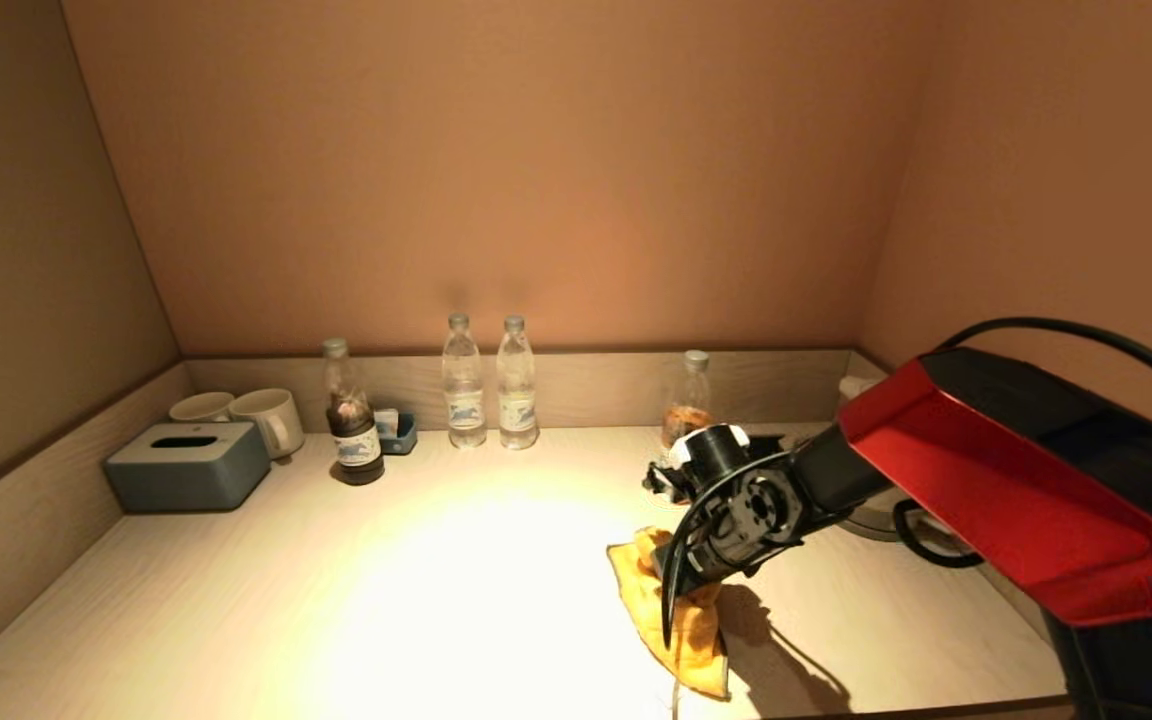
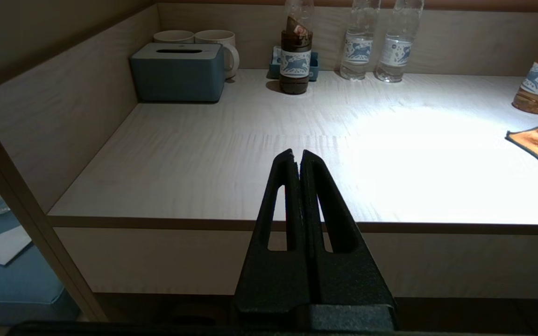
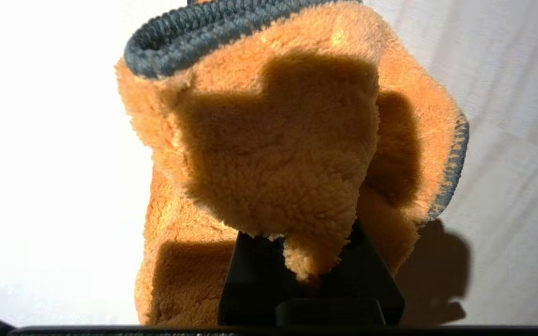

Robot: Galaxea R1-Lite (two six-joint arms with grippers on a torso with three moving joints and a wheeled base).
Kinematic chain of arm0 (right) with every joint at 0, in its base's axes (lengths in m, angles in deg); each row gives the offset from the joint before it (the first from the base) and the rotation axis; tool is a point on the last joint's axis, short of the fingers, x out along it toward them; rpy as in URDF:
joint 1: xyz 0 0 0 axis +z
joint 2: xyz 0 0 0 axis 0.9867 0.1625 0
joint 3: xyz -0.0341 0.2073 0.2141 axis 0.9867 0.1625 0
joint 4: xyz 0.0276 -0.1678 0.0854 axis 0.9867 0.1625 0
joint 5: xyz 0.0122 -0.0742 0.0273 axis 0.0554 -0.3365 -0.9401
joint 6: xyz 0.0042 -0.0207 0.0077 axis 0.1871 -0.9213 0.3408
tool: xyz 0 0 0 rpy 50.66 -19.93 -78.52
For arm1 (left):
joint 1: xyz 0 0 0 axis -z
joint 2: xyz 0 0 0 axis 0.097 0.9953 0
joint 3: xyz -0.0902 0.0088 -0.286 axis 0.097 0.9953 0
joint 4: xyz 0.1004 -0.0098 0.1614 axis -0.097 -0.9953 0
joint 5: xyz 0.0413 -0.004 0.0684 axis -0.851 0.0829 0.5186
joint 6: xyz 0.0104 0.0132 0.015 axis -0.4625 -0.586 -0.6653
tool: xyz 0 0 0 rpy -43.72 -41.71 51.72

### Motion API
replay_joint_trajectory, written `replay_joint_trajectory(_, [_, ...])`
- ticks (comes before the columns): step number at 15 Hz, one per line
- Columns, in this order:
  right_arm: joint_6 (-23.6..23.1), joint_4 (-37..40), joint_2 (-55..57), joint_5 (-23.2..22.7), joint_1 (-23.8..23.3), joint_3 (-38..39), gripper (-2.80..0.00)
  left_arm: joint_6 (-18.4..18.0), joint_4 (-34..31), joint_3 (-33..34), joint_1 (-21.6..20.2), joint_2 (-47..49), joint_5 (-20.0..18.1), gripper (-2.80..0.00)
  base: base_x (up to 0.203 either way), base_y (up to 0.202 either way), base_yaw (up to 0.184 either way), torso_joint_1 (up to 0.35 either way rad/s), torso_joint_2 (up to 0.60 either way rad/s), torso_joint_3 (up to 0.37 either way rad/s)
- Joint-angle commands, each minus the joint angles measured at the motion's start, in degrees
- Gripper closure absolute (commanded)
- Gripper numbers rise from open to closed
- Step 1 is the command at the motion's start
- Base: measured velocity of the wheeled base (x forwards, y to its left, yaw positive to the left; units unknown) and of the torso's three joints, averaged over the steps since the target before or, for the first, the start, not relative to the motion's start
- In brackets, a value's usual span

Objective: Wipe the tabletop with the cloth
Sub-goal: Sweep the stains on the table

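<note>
Right arm at work, left arm parked. The right gripper [image 3: 313, 261] is clamped on a bunched fold of the orange cloth [image 1: 681, 620]; in the right wrist view the pile bulges out over the black fingers [image 3: 250, 275] and hides their tips, with the cloth's grey-blue hem curling over the top. From the head view the cloth sits on the tabletop [image 1: 386, 600] at the right front, one end gathered up under the wrist and the rest trailing flat toward the front edge, so its long axis runs roughly back-to-front. The relation that matters: nearly all the bare surface lies to the robot's left of the cloth, with the brightly lit patch in the middle just beside it. Judgement: the next stroke should drag leftward across that patch, broadside to the cloth's long axis, which would sweep a wide band. The right arm is the only one near; the left gripper [image 2: 297, 156] hangs off the table's front edge at the left, its fingers pressed together on nothing, well apart from the cloth. Along the back wall stand bottles [image 1: 463, 385], two mugs [image 1: 271, 420] and a tissue box [image 1: 186, 465]; a bottle [image 1: 688, 405] stands close behind the right wrist, a hazard if the stroke swings back.
</note>
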Motion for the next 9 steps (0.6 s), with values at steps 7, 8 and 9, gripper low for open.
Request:
replay_joint_trajectory(7, [-0.14,-0.85,3.98,-0.52,9.36,-11.75,0.0,0.03,0.03,0.0,-0.02,-0.02,0.02,0.0,0.0,0.0,0.0,0.0,0.0,0.0])
replay_joint_trajectory(8, [-0.15,-0.26,5.63,-0.47,9.8,-14.87,0.0,0.03,0.03,0.0,-0.02,-0.02,0.02,0.0,0.0,0.0,0.0,0.0,0.0,0.0])
replay_joint_trajectory(9, [-0.13,0.85,7.49,-0.42,10.4,-18.83,0.0,0.03,0.03,0.0,-0.02,-0.02,0.02,0.0,0.0,0.0,0.0,0.0,0.0,0.0])
